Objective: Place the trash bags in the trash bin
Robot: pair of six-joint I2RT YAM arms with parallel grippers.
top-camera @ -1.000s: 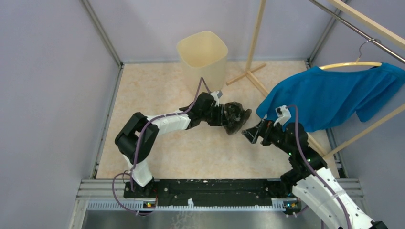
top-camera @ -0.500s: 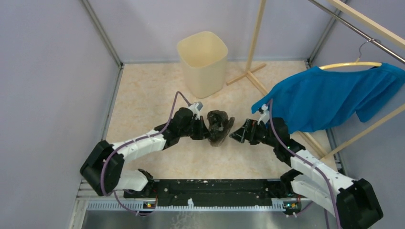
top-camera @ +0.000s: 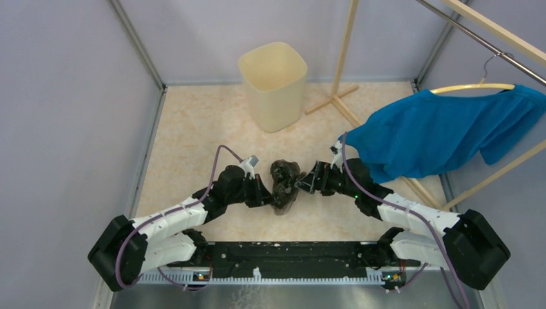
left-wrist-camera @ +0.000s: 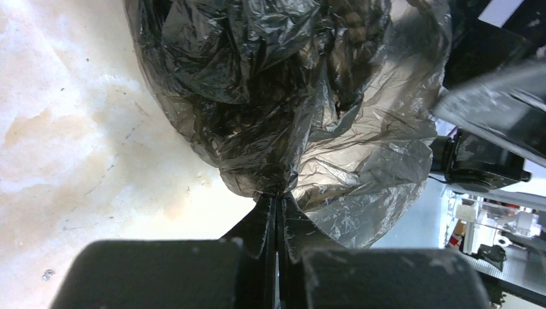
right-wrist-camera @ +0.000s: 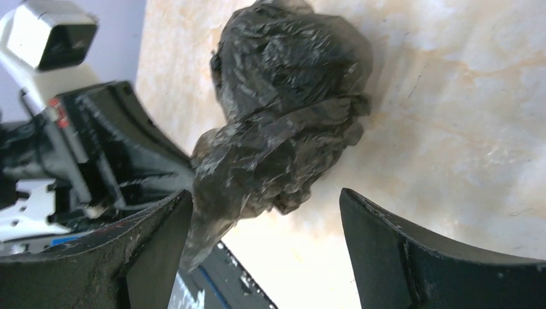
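Observation:
The dark grey-brown crumpled trash bag [top-camera: 284, 185] hangs between my two grippers near the table's front middle. My left gripper [top-camera: 266, 193] is shut on a pinch of the trash bag [left-wrist-camera: 283, 109], its jaws closed at the bag's lower edge [left-wrist-camera: 277, 196]. My right gripper [top-camera: 302, 183] is open at the trash bag's right side; in the right wrist view the trash bag [right-wrist-camera: 283, 116] lies just ahead of its spread fingers [right-wrist-camera: 154, 251], touching the left one. The cream trash bin [top-camera: 273, 85] stands upright and empty-looking at the back, well apart from both grippers.
A blue garment [top-camera: 444, 132] hangs on a hanger at the right, close behind my right arm. A wooden rack foot [top-camera: 336, 102] lies right of the bin. Grey walls enclose the left and back; a black rail [top-camera: 283, 254] runs along the front edge.
Both arms have come toward the front, the right one also lower. The left gripper carried the bag forward and left. The right gripper moved left until it reached the bag.

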